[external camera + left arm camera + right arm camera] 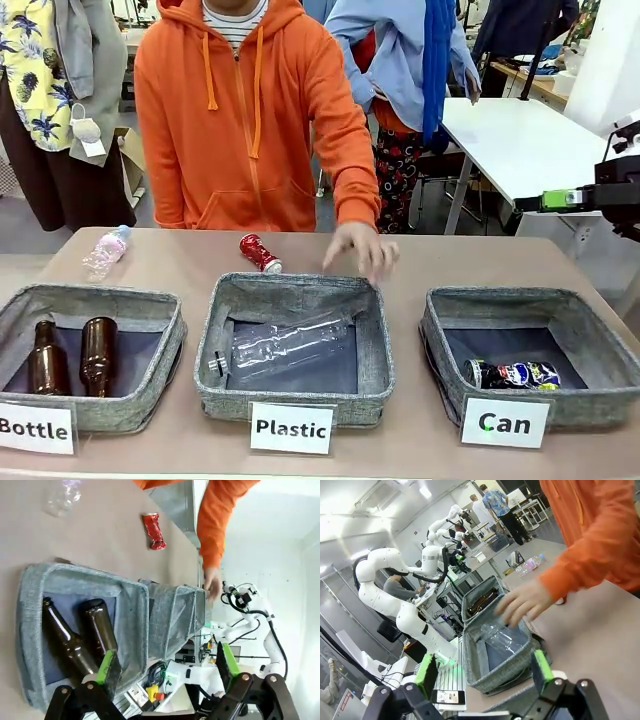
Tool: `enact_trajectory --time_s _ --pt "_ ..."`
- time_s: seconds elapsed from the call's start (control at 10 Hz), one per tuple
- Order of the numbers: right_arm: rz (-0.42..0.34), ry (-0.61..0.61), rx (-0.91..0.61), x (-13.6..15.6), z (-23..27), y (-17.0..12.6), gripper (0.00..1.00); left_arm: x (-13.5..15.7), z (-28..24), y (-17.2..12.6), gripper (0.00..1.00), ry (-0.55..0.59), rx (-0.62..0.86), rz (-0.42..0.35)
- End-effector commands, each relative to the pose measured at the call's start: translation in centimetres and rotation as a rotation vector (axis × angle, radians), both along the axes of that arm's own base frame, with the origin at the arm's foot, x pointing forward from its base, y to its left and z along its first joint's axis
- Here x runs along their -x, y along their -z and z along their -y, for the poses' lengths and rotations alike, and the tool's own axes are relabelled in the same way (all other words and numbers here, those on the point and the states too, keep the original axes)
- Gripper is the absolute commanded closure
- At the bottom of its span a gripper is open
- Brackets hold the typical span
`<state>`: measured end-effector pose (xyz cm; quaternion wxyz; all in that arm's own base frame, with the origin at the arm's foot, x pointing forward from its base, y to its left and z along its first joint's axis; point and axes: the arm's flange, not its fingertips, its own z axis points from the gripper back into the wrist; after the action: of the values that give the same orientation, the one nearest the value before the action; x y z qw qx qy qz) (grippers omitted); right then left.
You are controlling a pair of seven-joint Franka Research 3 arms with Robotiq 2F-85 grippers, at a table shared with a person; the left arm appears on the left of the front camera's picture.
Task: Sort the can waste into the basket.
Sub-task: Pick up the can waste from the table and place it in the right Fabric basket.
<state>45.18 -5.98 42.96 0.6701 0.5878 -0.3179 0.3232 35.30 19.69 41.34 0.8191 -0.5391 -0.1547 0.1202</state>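
Note:
A crushed red can [260, 253] lies on the table behind the middle basket, and it lies beyond the bottle basket in the left wrist view [154, 530]. A dark crushed can [515, 375] with blue and white print lies inside the grey basket [530, 300] at the right, which carries a white "Can" card [505, 422]. The person's hand [365, 250] hovers just right of the red can. My left gripper [167, 665] is open on my side of the bottle basket, short of it. My right gripper [484, 672] is open too, and it stands at the right edge [550, 200], above and behind the Can basket.
The middle "Plastic" basket [375, 340] holds a clear plastic bottle [285, 345]. The left "Bottle" basket [165, 350] holds two brown glass bottles [72, 357]. Another clear bottle [106, 250] lies at the table's far left. A person in an orange hoodie [240, 120] stands at the far side.

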Motion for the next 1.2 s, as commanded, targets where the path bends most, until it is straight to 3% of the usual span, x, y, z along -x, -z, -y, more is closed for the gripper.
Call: enact_trajectory --time_s 0.0,0.1,0.2,0.4,0.7,0.8,1.1 --pt "0.004 0.005 0.010 0.2 0.0 -0.2 0.00 -0.4 3.0 -2.5 0.00 -0.037 -0.051 0.000" --pt "0.004 0.005 0.010 0.2 0.0 -0.2 0.00 -1.3 6.9 -3.4 0.00 -0.078 -0.124 -0.049" --pt "0.004 0.005 0.010 0.2 0.0 -0.2 0.00 -1.9 10.4 -4.3 0.00 -0.079 -0.214 -0.047" --pt "0.004 0.005 0.010 0.2 0.0 -0.2 0.00 -2.9 17.6 -7.3 0.00 -0.085 -0.417 0.009" --pt "0.004 0.005 0.010 0.2 0.0 -0.2 0.00 -5.9 28.0 -8.1 0.00 -0.068 -0.775 0.100" --pt "0.004 0.005 0.010 0.2 0.0 -0.2 0.00 -7.0 31.4 -7.9 0.00 0.027 -0.847 0.146" --pt "0.004 0.005 0.010 0.2 0.0 -0.2 0.00 -8.6 35.6 -7.0 0.00 0.130 -0.842 0.125"
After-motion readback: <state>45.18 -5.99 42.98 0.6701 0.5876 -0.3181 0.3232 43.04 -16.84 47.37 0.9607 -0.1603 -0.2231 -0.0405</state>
